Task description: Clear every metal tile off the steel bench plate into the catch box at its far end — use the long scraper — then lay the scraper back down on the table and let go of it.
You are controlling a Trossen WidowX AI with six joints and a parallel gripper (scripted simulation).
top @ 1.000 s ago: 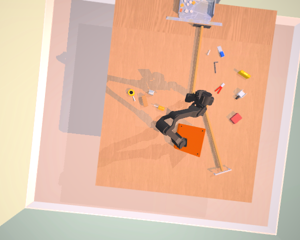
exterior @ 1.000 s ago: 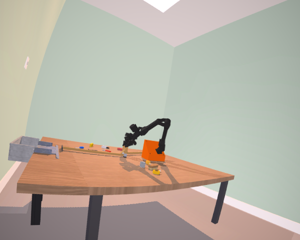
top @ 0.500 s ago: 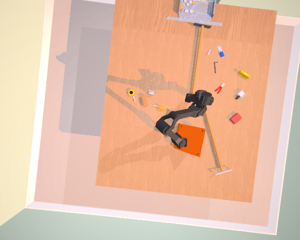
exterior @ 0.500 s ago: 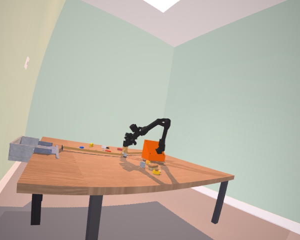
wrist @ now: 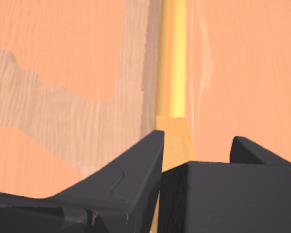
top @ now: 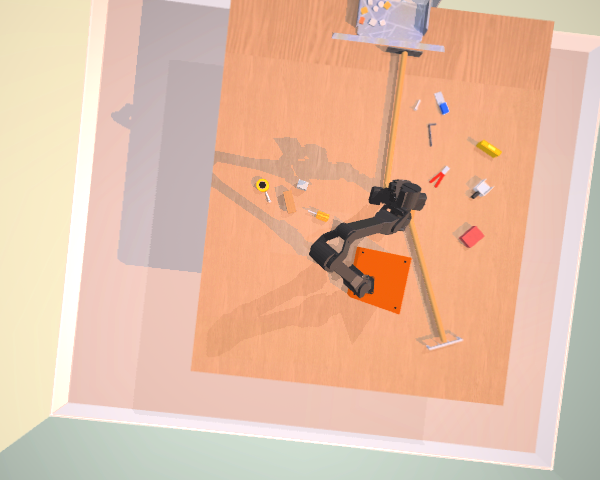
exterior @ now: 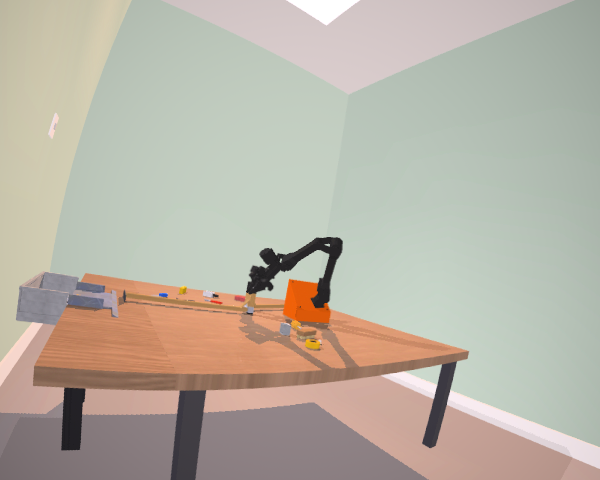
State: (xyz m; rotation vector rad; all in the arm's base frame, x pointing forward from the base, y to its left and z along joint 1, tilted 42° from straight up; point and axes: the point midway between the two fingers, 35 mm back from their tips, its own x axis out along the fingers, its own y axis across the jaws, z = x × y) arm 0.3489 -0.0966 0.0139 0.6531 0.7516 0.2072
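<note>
We find the gripper (top: 397, 198) closed on the long scraper (top: 393, 124), its jaws clamped around the wooden shaft at its near end. In the wrist view the two dark fingers press against the yellow-orange shaft (wrist: 173, 58), which runs straight ahead over the table (wrist: 62, 26).

From above, the scraper lies across the table (top: 269, 320) from the gripper to a blade (top: 388, 49) at the far end. That blade sits against the steel bench plate (top: 393, 28), which adjoins the catch box (exterior: 42, 299) at the table's far edge. Several small pale and orange tiles (top: 375, 12) show at that far end; we cannot tell whether they lie on the plate or in the box.

The arm rises from an orange base (top: 393, 289). Small items lie scattered on both sides of the shaft, including a red block (top: 471, 236) and a yellow ring (top: 261, 184), all apart from the scraper.
</note>
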